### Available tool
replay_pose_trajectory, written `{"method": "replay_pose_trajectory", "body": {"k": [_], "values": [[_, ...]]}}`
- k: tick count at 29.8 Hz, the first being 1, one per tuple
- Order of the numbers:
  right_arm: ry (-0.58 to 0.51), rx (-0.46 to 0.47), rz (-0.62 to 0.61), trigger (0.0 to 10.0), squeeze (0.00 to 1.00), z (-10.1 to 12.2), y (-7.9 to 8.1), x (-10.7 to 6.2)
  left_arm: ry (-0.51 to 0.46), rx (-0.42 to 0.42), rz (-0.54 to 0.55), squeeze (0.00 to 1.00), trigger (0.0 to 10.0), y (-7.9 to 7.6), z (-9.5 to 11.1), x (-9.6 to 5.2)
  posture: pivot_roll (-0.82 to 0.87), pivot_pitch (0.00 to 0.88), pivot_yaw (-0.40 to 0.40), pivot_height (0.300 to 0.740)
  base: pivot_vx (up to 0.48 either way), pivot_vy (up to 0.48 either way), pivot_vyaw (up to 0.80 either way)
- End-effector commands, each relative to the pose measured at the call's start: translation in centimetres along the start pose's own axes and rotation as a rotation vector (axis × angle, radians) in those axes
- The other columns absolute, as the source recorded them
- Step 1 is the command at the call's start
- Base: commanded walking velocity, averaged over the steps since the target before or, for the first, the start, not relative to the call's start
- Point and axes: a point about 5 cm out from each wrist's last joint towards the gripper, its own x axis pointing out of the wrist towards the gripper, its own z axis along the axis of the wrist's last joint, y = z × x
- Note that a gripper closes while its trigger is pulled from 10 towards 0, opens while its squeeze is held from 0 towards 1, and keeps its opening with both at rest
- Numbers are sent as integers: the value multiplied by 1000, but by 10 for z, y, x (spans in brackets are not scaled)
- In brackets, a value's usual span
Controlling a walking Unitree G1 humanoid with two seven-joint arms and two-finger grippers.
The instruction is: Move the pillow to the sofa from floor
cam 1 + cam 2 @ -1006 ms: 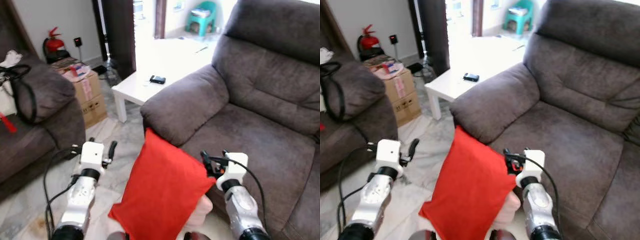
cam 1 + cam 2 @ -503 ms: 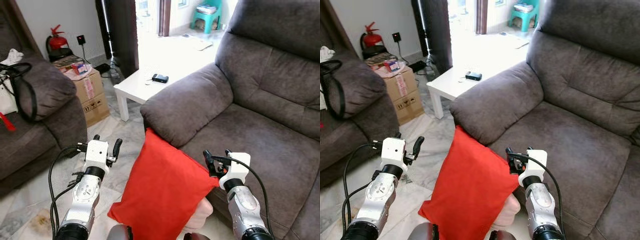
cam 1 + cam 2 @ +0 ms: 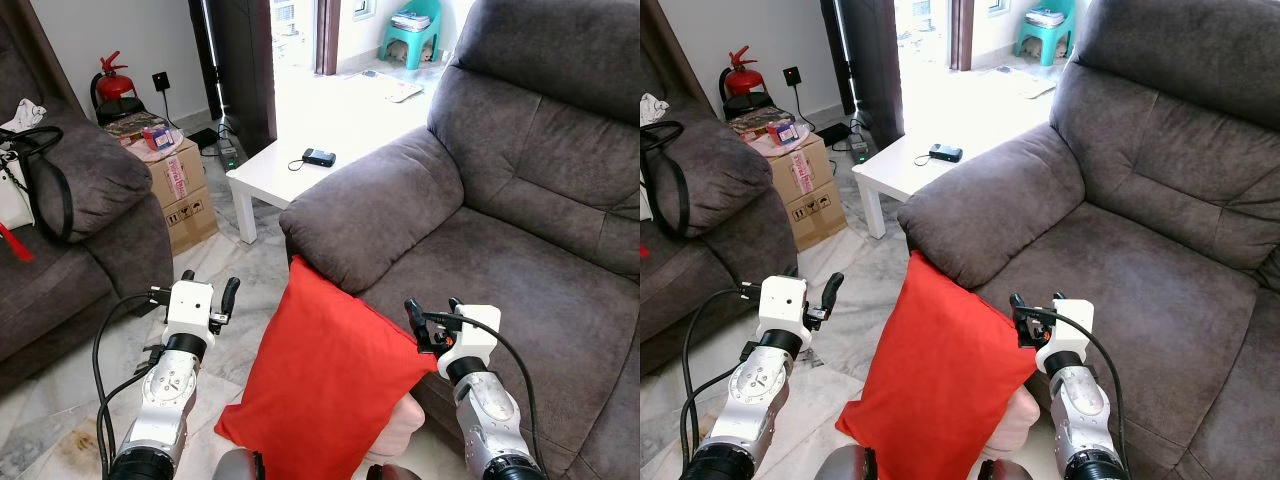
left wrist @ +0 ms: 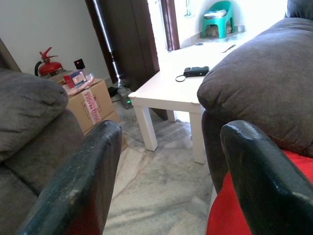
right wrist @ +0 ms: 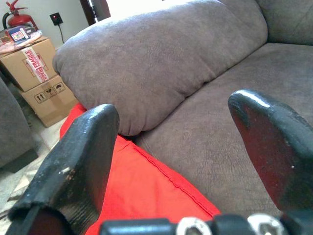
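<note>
Flanking the red pillow (image 3: pixel 325 380) with 2 spread hands.
Better closing left hand (image 3: pixel 205 291) and right hand (image 3: pixel 432 318) inward evenly before lifting onto sofa (image 3: pixel 500 270).

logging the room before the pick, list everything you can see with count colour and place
pillow: 1, red, on the floor, leaning on the front of the sofa
sofa: 1, grey-brown, right
second sofa: 1, grey-brown, left
table: 1, white, beside the sofa arm
small device: 1, black, on the table
cardboard boxes: 2, brown, by the second sofa
fire extinguisher: 1, red, at the back wall
stool: 1, teal, far room
bag strap: 1, black, on the second sofa's arm
left hand: 1, black fingers open, left of the pillow
right hand: 1, black fingers open, at the pillow's right corner
</note>
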Motion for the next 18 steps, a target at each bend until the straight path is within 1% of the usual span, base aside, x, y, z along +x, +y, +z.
{"method": "replay_pose_trajectory", "body": {"k": [1, 9, 12, 13, 18], "values": [[-12, 7, -2, 10000, 0, 2, -1, 0, 0, 11, 9, 0, 10000, 2, 0, 0, 84, 10, -36, 643, 0, 0, 0], [-12, 7, 11, 10000, 0, 3, 0, 1, -1, 11, 6, 0, 10000, 1, 0, 0, 82, 1, -37, 643, 0, 0, 0], [-4, 5, 17, 10000, 0, 2, 1, 2, -1, 11, 4, 0, 10000, 1, 1, 1, 82, 0, -37, 630, 0, 0, 0], [-10, 8, 22, 10000, 0, 3, 2, 2, -1, 11, 4, 0, 10000, 1, 1, 1, 84, 0, -38, 616, 0, 0, 0], [-16, 6, 24, 10000, 0, 4, 2, 2, 1, 13, 5, 0, 10000, 2, 0, 1, 86, 0, -38, 611, 0, 0, 0]]}}
